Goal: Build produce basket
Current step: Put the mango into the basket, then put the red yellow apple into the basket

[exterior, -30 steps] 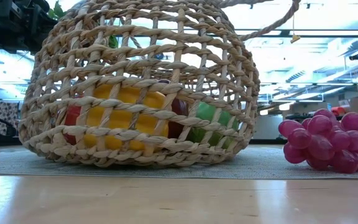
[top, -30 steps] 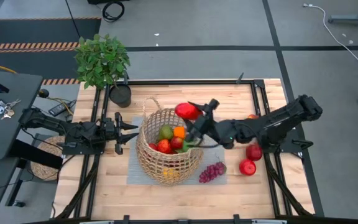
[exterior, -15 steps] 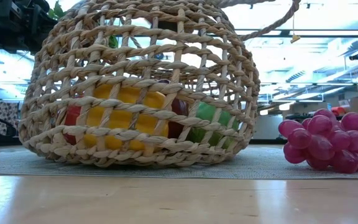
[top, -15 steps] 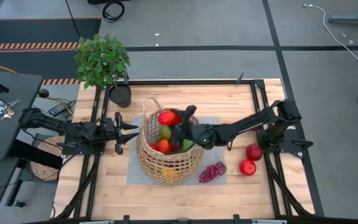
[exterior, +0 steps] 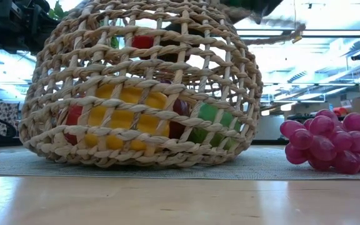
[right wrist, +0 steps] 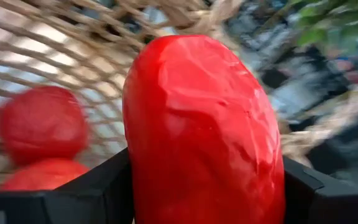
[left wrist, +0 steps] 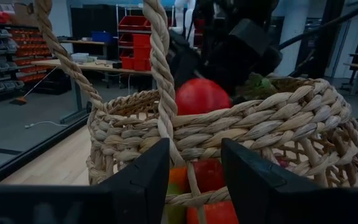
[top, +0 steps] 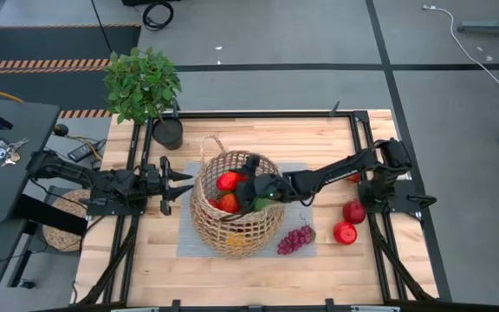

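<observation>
The tan wicker basket [top: 235, 217] stands on a grey mat [top: 187, 243] mid-table. It holds red, orange, yellow and green produce [exterior: 127, 115]. My right gripper [top: 232, 182] reaches in over the basket's right rim, shut on a red pepper [right wrist: 204, 124] just inside the mouth. The low view shows the pepper [exterior: 144, 42] through the weave. My left gripper [top: 183, 185] waits open at the basket's left side, its fingers [left wrist: 145, 183] on either side of a handle strand [left wrist: 161, 93]; I cannot tell whether they touch it. Purple grapes [top: 294, 238] lie on the mat's right part. My right gripper pinches the red pepper between its two fingers [right wrist: 98, 193], one on each opposite side [right wrist: 138, 162]. The fingers come from the table's right, slanting down. The pepper hangs inside the basket's mouth above the other pieces, and I cannot tell whether it touches them.
Two red apples [top: 353, 211] [top: 345, 232] lie near the right arm's base. A potted plant [top: 143, 82] in a black pot [top: 168, 133] stands at the far left corner. Bare wood lies along the near edge [top: 232, 277].
My right gripper has carried the red pepper toward the table's left and down, from above the basket's far right rim into its mouth. It rolled and tipped downward on the way. The basket and the left gripper have kept still.
</observation>
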